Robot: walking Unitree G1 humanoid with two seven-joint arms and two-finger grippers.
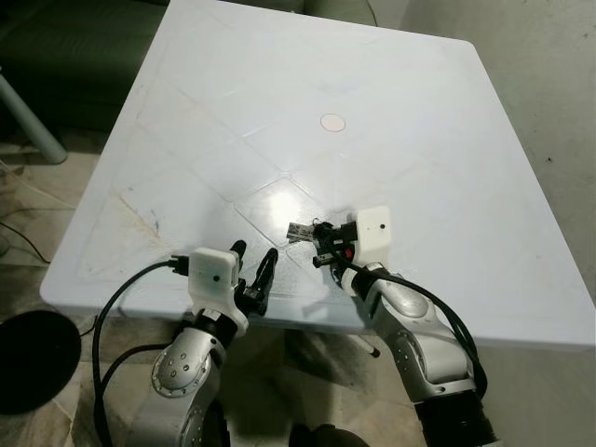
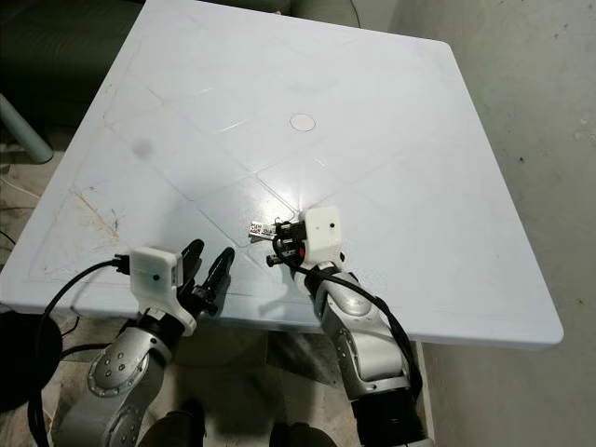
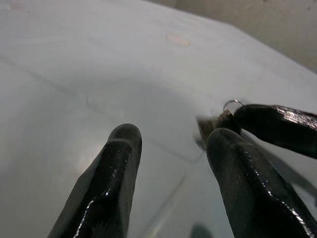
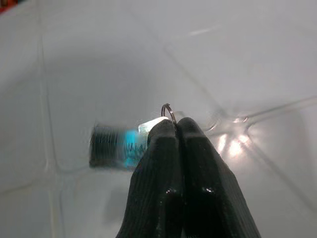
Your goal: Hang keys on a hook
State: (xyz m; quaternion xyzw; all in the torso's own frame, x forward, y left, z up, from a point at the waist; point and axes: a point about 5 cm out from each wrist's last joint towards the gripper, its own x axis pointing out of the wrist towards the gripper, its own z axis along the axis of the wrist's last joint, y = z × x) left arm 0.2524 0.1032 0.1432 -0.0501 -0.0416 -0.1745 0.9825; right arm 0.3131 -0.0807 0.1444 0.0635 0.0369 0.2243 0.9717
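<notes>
The keys (image 1: 299,231), a small bunch with a wire ring (image 4: 168,111) and a blurred tag (image 4: 115,147), sit just above the white plastic table (image 1: 279,84) near its front edge. My right gripper (image 1: 319,237) is shut on the keys at the ring, its two black fingers (image 4: 163,163) pressed together. My left gripper (image 1: 253,264) hovers open over the table's front edge, a little to the left of the keys, with nothing between its fingers (image 3: 117,173). In the left wrist view the keys (image 3: 214,125) lie just beyond my left gripper's fingertips.
A round cap (image 1: 332,122) marks the table's middle. A dark sofa (image 1: 65,47) and a slanted grey pole (image 1: 28,121) stand at the back left. A black round object (image 1: 33,358) and cables lie on the floor at the left. A bare wall (image 1: 549,84) runs along the right.
</notes>
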